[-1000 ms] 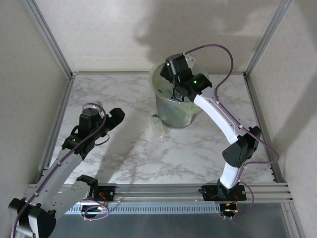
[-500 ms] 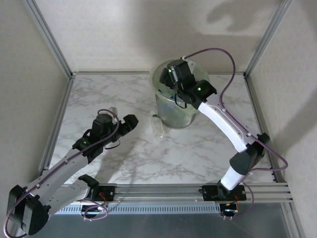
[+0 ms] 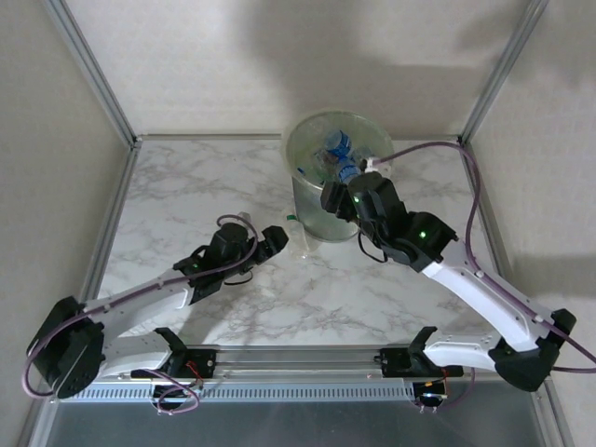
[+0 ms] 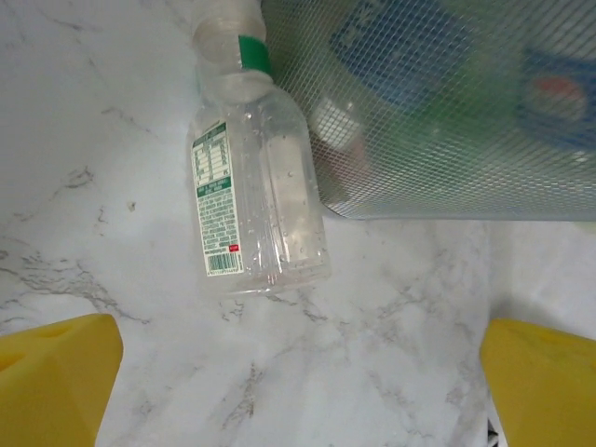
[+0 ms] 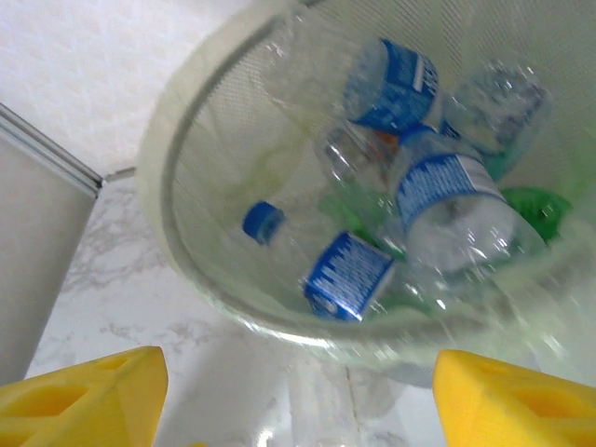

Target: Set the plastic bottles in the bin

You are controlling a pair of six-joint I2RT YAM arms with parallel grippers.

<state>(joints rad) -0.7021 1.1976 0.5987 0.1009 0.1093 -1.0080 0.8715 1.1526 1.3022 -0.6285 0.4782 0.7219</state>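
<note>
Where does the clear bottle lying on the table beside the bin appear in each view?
Top external: clear bottle in the centre, left of the foot of the bin.
Left wrist: upper middle, beside the bin's wall.
Right wrist: blurred; perhaps the faint shape at bottom centre.
Shared landmark: the bin.

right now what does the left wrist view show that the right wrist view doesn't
Left wrist: a clear bottle with a green neck band and printed label, lying on the table beside the bin's outer wall. Right wrist: the bin's open top, with blue-labelled bottles piled inside. Both: the bin, marble table, and yellow fingers spread wide with nothing between.
</note>
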